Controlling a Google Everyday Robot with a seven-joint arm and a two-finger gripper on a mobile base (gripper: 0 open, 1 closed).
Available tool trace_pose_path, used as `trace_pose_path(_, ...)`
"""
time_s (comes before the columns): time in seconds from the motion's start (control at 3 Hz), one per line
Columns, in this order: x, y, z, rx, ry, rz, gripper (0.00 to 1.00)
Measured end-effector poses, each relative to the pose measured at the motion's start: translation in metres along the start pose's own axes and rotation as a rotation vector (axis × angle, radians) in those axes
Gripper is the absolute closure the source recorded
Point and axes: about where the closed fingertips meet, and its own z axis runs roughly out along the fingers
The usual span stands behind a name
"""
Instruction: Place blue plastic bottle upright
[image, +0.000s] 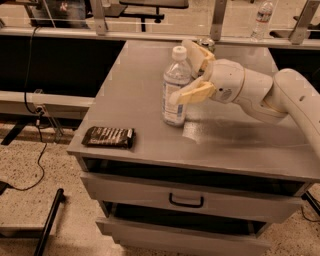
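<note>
The blue plastic bottle stands upright on the grey table, with its white cap on top and its white-and-blue label facing me. My gripper reaches in from the right, its white arm behind it. One tan finger crosses in front of the bottle's lower half. The other finger sits behind it near cap height. The fingers are spread apart on either side of the bottle and are not squeezing it.
A dark snack packet lies near the table's front left corner. A can shows partly behind the gripper at the back. A small clear bottle stands far off on the back counter. Drawers with a handle are below.
</note>
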Motion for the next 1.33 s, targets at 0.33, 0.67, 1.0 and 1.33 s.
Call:
trace_pose_path(0.33,-0.003,-0.001,0.002,-0.02,0.044,0.002,0.0)
trace_pose_path(0.67,-0.033,-0.006,0.003,-0.086,0.227,-0.041,0.0)
trace_pose_path(1.0,-0.067,-0.017,-0.009,-0.089,0.32,-0.066,0.0)
trace_pose_path(1.33,-0.066,-0.017,-0.008,-0.09,0.319,-0.065,0.0)
